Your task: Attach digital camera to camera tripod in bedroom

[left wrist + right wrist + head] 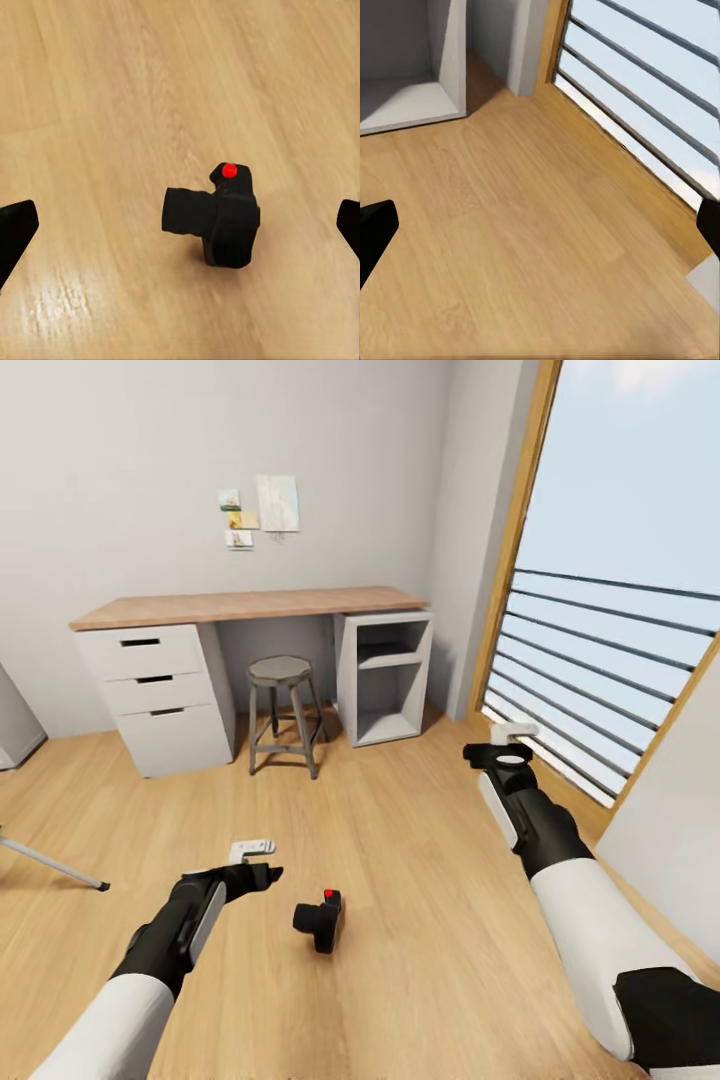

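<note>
My left gripper [180, 225] hangs wide open, empty, over the digital camera [216, 219] on the plank floor [112, 112]; I'd pinch its rigid, chunky body (not the lens).

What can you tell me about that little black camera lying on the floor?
The digital camera is small, matte black and chunky, with a short stubby lens sticking out to one side and a bright red round button on top. It looks like plastic. It sits by itself on the light wood plank floor, casting a small shadow, just ahead of the left gripper, which hangs beside it without touching it. In the left wrist view it sits between the two dark fingertips, well apart from both.
</note>
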Available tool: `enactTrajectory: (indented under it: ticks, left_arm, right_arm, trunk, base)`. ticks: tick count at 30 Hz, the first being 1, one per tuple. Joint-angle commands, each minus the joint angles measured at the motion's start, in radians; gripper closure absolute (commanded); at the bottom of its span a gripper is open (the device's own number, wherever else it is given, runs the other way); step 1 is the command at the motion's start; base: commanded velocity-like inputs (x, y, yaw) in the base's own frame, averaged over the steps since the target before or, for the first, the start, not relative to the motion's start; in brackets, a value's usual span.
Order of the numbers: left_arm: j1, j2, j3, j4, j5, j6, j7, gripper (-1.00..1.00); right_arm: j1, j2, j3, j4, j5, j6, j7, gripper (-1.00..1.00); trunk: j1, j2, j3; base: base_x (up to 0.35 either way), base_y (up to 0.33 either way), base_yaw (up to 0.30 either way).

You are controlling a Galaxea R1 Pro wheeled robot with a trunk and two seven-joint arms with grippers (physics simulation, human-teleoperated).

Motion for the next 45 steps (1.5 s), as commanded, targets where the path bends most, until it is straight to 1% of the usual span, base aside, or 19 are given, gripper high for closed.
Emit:
enactTrajectory:
  ticks: [1, 2, 5, 7, 10, 11, 16, 17, 18, 23, 24, 25, 27, 28, 29, 30, 36, 40, 45]
  left_arm:
    - [-0.005, -0.001, 0.002, -0.002, 0.003, 0.007, -0.002, -1.00]
    - [-0.012, -0.005, 0.002, -0.004, 0.004, 0.008, 0.000, -1.00]
    - [-0.018, -0.023, 0.003, -0.004, 0.004, 0.010, 0.002, -1.00]
    - [-0.022, -0.054, 0.002, -0.001, 0.005, 0.011, 0.003, -1.00]
    - [-0.024, -0.083, 0.001, 0.005, 0.003, 0.011, 0.007, -1.00]
    - [-0.024, -0.088, 0.000, 0.008, 0.003, 0.009, 0.011, -1.00]
    - [-0.025, -0.094, 0.000, 0.044, 0.002, 0.005, 0.016, -1.00]
    - [-0.025, -0.094, 0.000, 0.079, 0.002, 0.002, 0.019, -1.00]
    - [-0.025, -0.095, 0.000, 0.086, 0.002, 0.001, 0.019, -1.00]
    - [-0.025, -0.100, -0.002, 0.098, 0.000, 0.001, 0.019, -1.00]
    - [-0.025, -0.103, -0.006, 0.100, 0.000, 0.001, 0.019, -1.00]
    - [-0.025, -0.107, -0.020, 0.101, -0.001, 0.001, 0.019, -1.00]
    - [-0.025, -0.109, -0.035, 0.101, -0.001, 0.001, 0.020, -1.00]
    - [-0.025, -0.110, -0.053, 0.103, -0.001, 0.001, 0.020, -1.00]
    - [-0.025, -0.110, -0.062, 0.106, -0.001, 0.001, 0.021, -1.00]
    - [-0.025, -0.111, -0.094, 0.133, -0.002, 0.000, 0.027, -1.00]
    - [-0.025, -0.114, -0.115, 0.173, -0.003, -0.016, 0.069, -1.00]
    - [-0.025, -0.122, -0.119, 0.183, -0.003, -0.046, 0.084, -1.00]
    - [-0.025, -0.127, -0.121, 0.187, -0.003, -0.064, 0.091, -1.00]
  right_arm:
    - [-0.003, -0.001, -0.001, -0.001, -0.007, 0.008, -0.008, -1.00]
    - [-0.006, -0.001, -0.008, 0.002, -0.008, 0.012, -0.007, -1.00]
    - [-0.007, -0.001, -0.015, 0.019, -0.009, 0.014, -0.006, -1.00]
    - [-0.008, -0.001, -0.019, 0.043, -0.010, 0.014, -0.005, -1.00]
    - [-0.009, -0.001, -0.021, 0.055, -0.010, 0.013, -0.005, -1.00]
    - [-0.009, -0.001, -0.022, 0.057, -0.010, 0.013, -0.004, -1.00]
    - [-0.009, -0.001, -0.022, 0.061, -0.009, 0.013, -0.004, -1.00]
    - [-0.009, -0.001, -0.022, 0.065, -0.009, 0.013, -0.004, -1.00]
    - [-0.009, -0.001, -0.021, 0.068, -0.009, 0.013, -0.004, -1.00]
    - [-0.009, -0.001, -0.021, 0.075, -0.009, 0.012, -0.004, -1.00]
    - [-0.009, -0.001, -0.021, 0.076, -0.009, 0.012, -0.004, -1.00]
    - [-0.009, -0.001, -0.021, 0.078, -0.009, 0.012, -0.004, -1.00]
    - [-0.009, -0.001, -0.021, 0.081, -0.009, 0.012, -0.004, -1.00]
    - [-0.009, -0.001, -0.021, 0.085, -0.009, 0.011, -0.004, -1.00]
    - [-0.009, -0.001, -0.021, 0.086, -0.009, 0.011, -0.004, -1.00]
    - [-0.009, -0.001, -0.021, 0.089, -0.009, 0.011, -0.004, -1.00]
    - [-0.009, -0.001, -0.021, 0.092, -0.009, 0.009, -0.004, -1.00]
    - [-0.009, -0.001, -0.021, 0.093, -0.009, 0.009, -0.004, -1.00]
    - [-0.009, -0.001, -0.021, 0.094, -0.009, 0.009, -0.004, -1.00]
  trunk:
    - [0.000, -0.001, -0.005]
    - [0.001, -0.001, -0.009]
    - [0.002, -0.002, -0.020]
    - [0.003, -0.002, -0.028]
    - [0.004, -0.003, -0.040]
    - [0.005, -0.003, -0.044]
    - [0.007, -0.004, -0.063]
    - [0.007, -0.004, -0.067]
    - [0.008, -0.005, -0.071]
    - [0.010, -0.006, -0.090]
    - [0.011, -0.006, -0.094]
    - [0.011, -0.006, -0.098]
    - [0.012, -0.007, -0.105]
    - [0.012, -0.007, -0.109]
    - [0.013, -0.007, -0.113]
    - [0.013, -0.007, -0.117]
    - [0.016, -0.009, -0.140]
    - [0.018, -0.010, -0.156]
    - [0.020, -0.011, -0.175]
  base:
    - [0.000, 0.000, 0.000]
    - [0.000, 0.000, 0.000]
    - [0.000, 0.000, 0.000]
    - [0.000, 0.000, 0.000]
    - [0.000, 0.000, 0.000]
    - [0.000, 0.000, 0.000]
    - [0.000, 0.000, 0.000]
    - [0.000, 0.000, 0.000]
    - [0.000, 0.000, 0.000]
    - [0.000, 0.000, 0.000]
    - [0.000, 0.000, 0.000]
    - [0.000, 0.000, 0.000]
    - [0.000, 0.000, 0.000]
    - [0.000, 0.000, 0.000]
    - [0.000, 0.000, 0.000]
    - [0.000, 0.000, 0.000]
    - [0.000, 0.000, 0.000]
    - [0.000, 0.000, 0.000]
    - [0.000, 0.000, 0.000]
